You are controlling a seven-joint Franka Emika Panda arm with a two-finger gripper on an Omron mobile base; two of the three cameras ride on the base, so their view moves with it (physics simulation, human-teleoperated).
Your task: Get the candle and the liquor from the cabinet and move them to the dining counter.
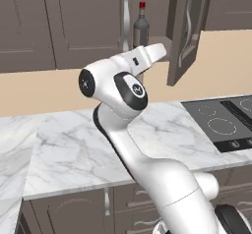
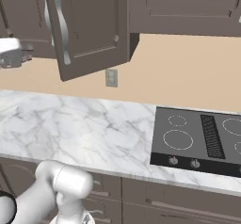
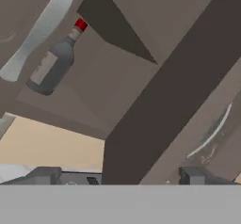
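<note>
Left base view, upper centre: the liquor stands upright on the shelf inside the cabinet, red cap at top, long axis vertical, neck pointing up. A closed door's silver handle runs just left of it; the open door hangs edge-on to the right. The arm's hand reaches up toward the shelf from below the bottle.

Hand view: camera is rolled, so the liquor sits in the upper left of frame, leaning, cap toward upper right. That lean is the camera's, not the bottle's. The open door cuts a broad dark band across the middle. The pincer shows at bottom, fingers well apart, nothing between them.

Right base view, upper left: the open door swings out over the bench; the hand is a pale block at the left edge.

Risks, as I judge them:
- Bottle lies well off the pincer's line; a straight advance would miss it or nudge it sideways.
- Tall, narrow, small footing: a glancing finger could tip it on the shelf.
- Open door edge and handle crowd the approach; the wrist could clip either.
- Candle not made out here.
</note>
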